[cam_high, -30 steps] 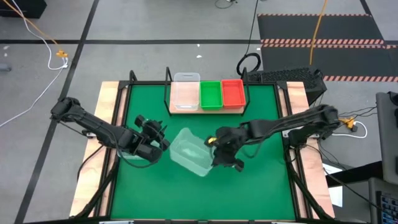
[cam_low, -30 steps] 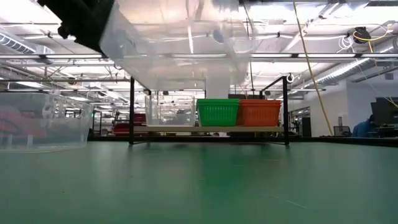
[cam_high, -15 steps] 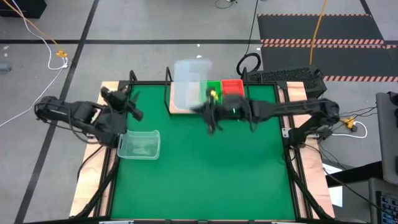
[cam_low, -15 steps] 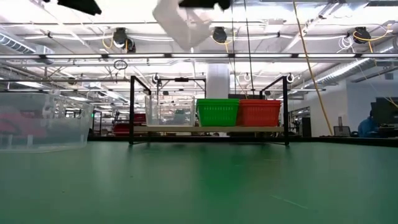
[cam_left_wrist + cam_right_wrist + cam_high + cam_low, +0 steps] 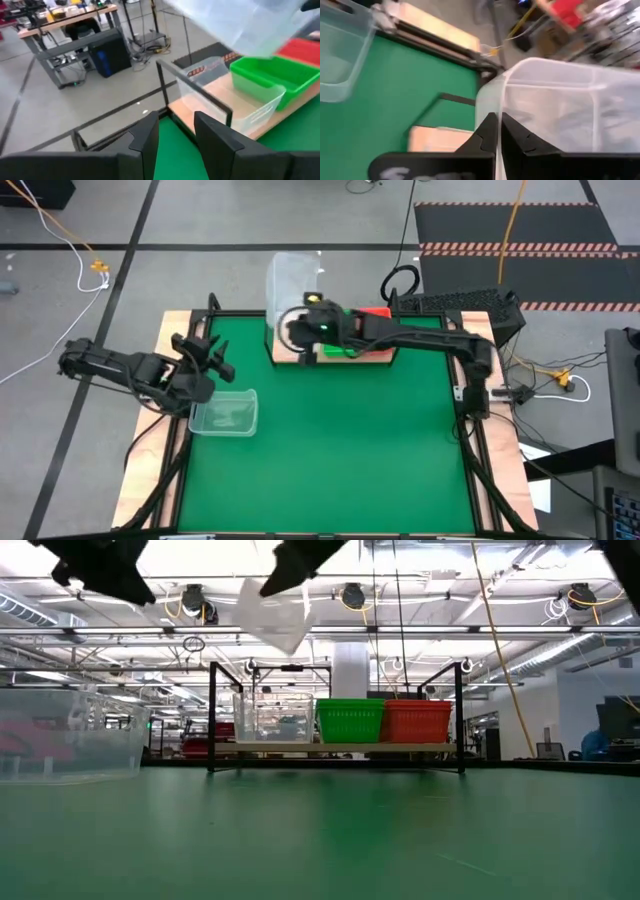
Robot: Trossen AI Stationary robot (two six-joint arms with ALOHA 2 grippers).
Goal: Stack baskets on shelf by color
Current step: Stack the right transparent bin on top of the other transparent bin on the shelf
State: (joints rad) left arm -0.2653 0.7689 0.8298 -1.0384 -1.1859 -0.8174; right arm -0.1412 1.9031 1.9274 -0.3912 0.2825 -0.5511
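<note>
My right gripper holds a clear basket in the air over the left end of the shelf. On the shelf's wooden plank stand a clear basket, a green basket and a red basket, side by side on their bottoms. A second loose clear basket rests on its bottom on the green mat near the left edge. Just beyond it, my left gripper hangs open with nothing between its fingers. My right gripper pinches one wall of the clear basket at its rim, near a rounded corner, one finger on each side of the wall. The fingers come slanting from the table's right and near side. The basket is lifted clear and tilted above the shelf.
The black rod frame rises at both ends of the shelf. The mat's middle and right lie bare. Pale wooden borders run along the table's sides. Cables lie on the floor beyond the table.
My right gripper has carried the clear basket up from the middle of the mat and toward the far edge, to above the shelf's left end, turning as it went; the basket now tilts. My left gripper has drawn back up toward the left edge, away from the basket on the mat.
</note>
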